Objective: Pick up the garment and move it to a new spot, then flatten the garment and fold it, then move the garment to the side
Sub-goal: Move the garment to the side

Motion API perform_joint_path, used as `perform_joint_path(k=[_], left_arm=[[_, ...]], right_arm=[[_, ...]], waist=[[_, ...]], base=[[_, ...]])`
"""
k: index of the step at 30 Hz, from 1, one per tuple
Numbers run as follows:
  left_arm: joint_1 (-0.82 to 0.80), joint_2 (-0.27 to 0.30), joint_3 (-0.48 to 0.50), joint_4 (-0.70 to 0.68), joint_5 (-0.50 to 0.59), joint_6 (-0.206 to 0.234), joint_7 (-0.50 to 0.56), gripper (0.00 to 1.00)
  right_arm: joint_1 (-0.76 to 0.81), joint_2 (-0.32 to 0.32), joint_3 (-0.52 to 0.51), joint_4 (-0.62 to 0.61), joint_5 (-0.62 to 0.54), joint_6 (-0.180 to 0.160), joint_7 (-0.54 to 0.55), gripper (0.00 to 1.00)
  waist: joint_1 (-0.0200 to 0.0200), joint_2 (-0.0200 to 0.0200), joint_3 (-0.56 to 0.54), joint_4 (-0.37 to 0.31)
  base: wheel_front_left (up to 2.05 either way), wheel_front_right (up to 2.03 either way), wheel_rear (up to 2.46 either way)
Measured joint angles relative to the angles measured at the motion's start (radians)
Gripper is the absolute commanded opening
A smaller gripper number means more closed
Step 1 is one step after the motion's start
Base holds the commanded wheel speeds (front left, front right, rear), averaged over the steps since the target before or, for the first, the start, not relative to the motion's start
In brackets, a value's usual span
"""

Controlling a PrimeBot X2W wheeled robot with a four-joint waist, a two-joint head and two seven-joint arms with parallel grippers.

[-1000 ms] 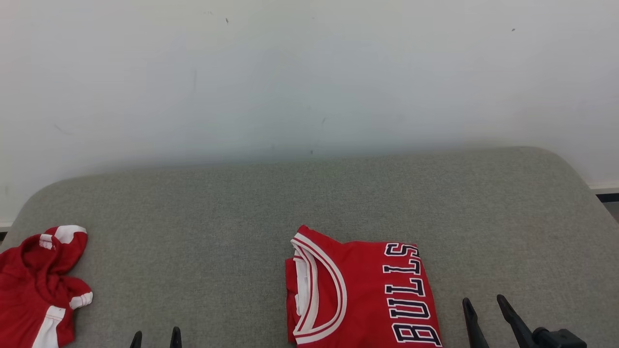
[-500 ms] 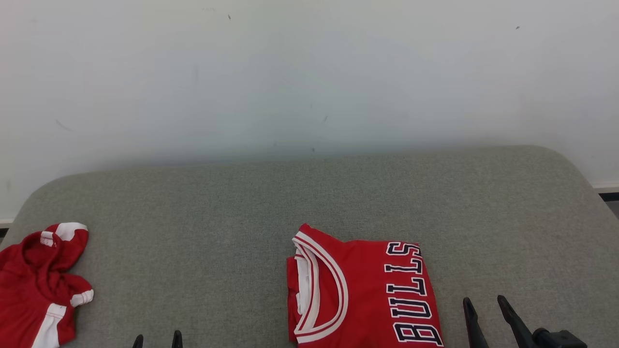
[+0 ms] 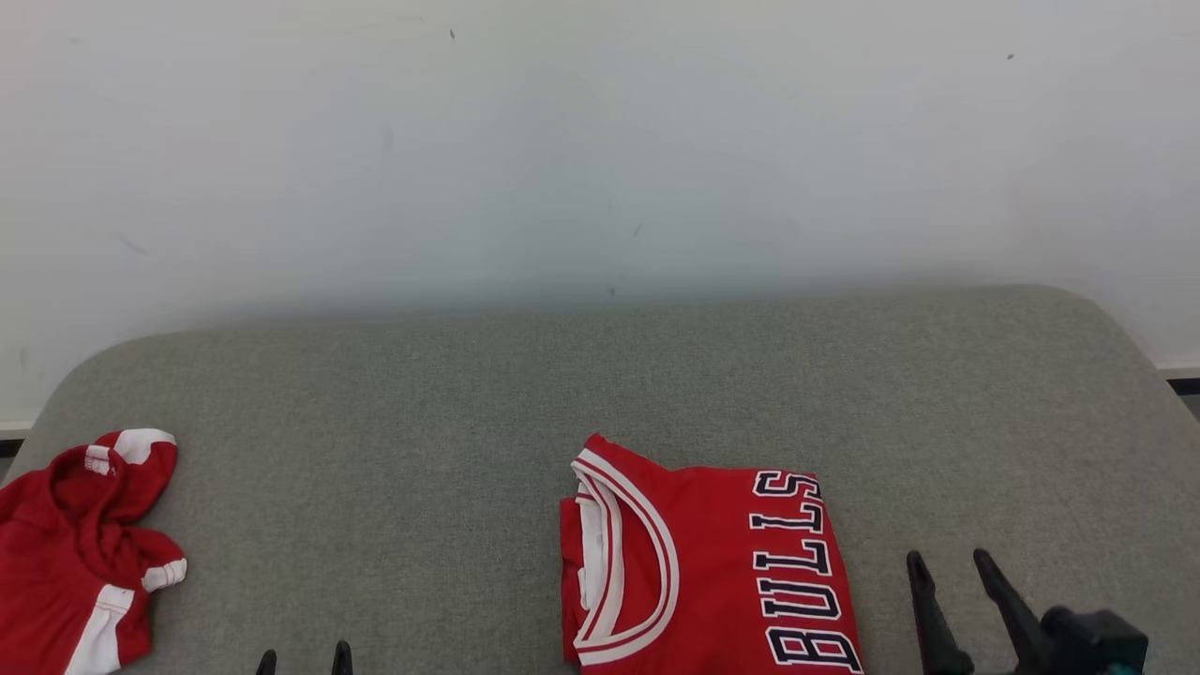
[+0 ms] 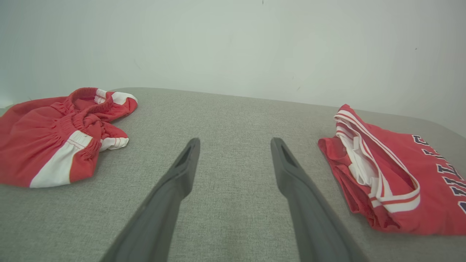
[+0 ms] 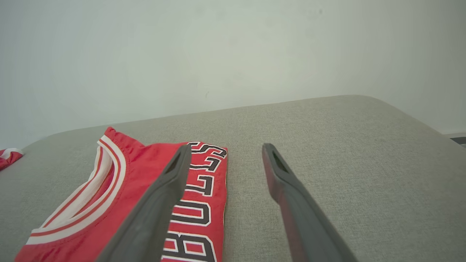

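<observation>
though flat in head view, jersey (image 3: 712, 562) visibly layered side-on

Plain indoor room, sort unclear, maybe test space. White wall (image 3: 600, 141) with small scuffs; grey fabric-padded surface (image 3: 394, 422), rounded corners, against it — folded red jersey (image 3: 694, 562), crumpled red shorts (image 3: 66, 553) on top.

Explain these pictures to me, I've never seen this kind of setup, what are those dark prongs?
These come from a two-armed robot's cameras. One looks down from its head at a grey padded surface; the other two sit on the wrists, looking along each arm's fingers. The dark prongs are its left gripper and right gripper, both open, holding nothing. A folded red Bulls jersey lies near the right gripper; crumpled red-and-white shorts lie at the far left.
</observation>
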Motion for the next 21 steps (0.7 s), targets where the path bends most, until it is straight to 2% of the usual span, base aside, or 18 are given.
perform_joint_path(k=[4,8,9,13,21], left_arm=[[0.000,0.000,0.003,-0.001,-0.002,0.002,0.000,1.00],[-0.002,0.000,0.002,-0.006,-0.002,0.003,0.000,1.00],[-0.006,0.000,-0.001,-0.006,-0.002,0.003,0.000,1.00],[-0.021,0.000,-0.014,-0.010,-0.011,0.007,0.000,1.00],[-0.026,0.000,-0.042,-0.013,-0.024,0.017,0.000,1.00]], right_arm=[[-0.060,-0.001,-0.030,0.015,0.008,0.000,0.060,1.00],[-0.180,-0.004,-0.072,0.047,0.007,0.000,0.174,1.00],[-0.237,-0.001,-0.091,0.080,0.009,0.000,0.254,1.00],[-0.303,0.002,-0.112,0.163,-0.001,0.000,0.449,1.00],[-0.351,0.020,-0.151,0.272,-0.067,0.000,0.690,1.00]], waist=[[0.0000,0.0000,0.005,0.001],[0.0001,0.0000,0.019,0.008],[0.0001,0.0001,0.026,0.018],[0.0000,0.0000,0.044,0.045],[0.0000,0.0001,0.090,0.115]], base=[[0.00,0.00,0.00],[0.00,0.00,0.00],[0.00,0.00,0.00],[0.00,0.00,0.00],[0.00,0.00,0.00]])
